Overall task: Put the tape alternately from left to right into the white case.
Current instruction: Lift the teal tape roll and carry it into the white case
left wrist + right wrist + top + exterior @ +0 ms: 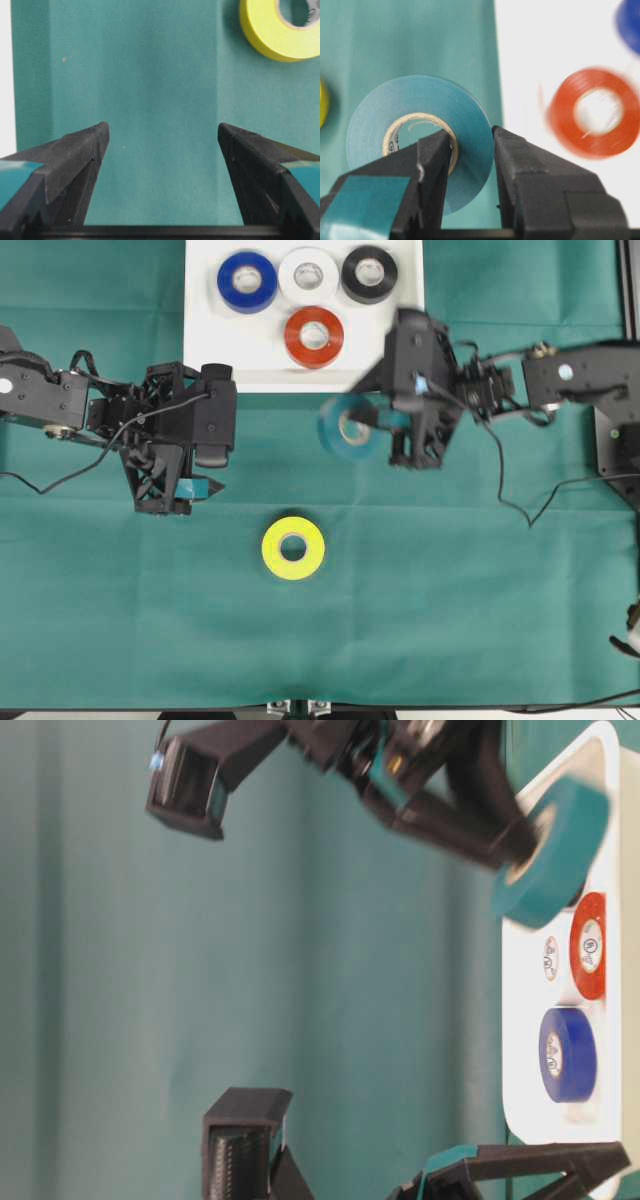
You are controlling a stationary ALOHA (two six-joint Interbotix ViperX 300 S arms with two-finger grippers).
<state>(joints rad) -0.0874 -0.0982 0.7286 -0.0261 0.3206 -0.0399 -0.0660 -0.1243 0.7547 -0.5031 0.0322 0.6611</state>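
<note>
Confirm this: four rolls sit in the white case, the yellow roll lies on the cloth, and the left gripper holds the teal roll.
Wrong arm: the right gripper holds the teal roll, as the right wrist view shows. The rest stands.

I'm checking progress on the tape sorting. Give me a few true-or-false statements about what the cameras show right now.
1. Four rolls lie in the white case. True: blue roll, white roll, black roll, red roll.
2. The right gripper is empty. False: it is shut on the teal roll, one finger through the core.
3. The yellow roll lies on the green cloth. True.
4. The left gripper holds the yellow roll. False: its jaws stand open and empty.
</note>
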